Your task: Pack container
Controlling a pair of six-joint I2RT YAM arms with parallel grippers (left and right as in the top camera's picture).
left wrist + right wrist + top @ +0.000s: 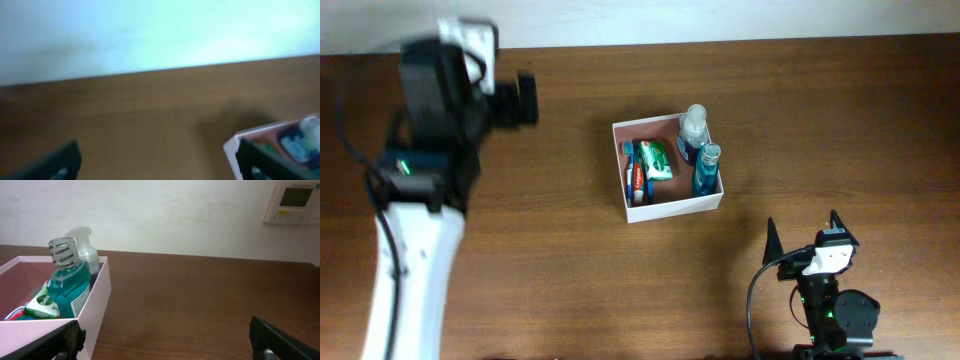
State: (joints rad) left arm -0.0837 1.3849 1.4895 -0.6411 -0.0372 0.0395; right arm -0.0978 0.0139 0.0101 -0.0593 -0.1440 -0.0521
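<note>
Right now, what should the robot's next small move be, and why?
Probably pull the left end effector back to rest. The container already holds a spray bottle, mouthwash, toothpaste and a green pack, no loose item shows on the table, and the right end effector, like the left, is open and empty.

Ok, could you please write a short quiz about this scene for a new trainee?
1. True or false: the container is empty.
2. Inside the container, the teal mouthwash bottle stands next to: A) the spray bottle; B) a razor; C) a bar of soap.
3. Fill in: the jaws of the left gripper and the right gripper stand ____, holding nothing.

Key: 1 false; 2 A; 3 open.
</note>
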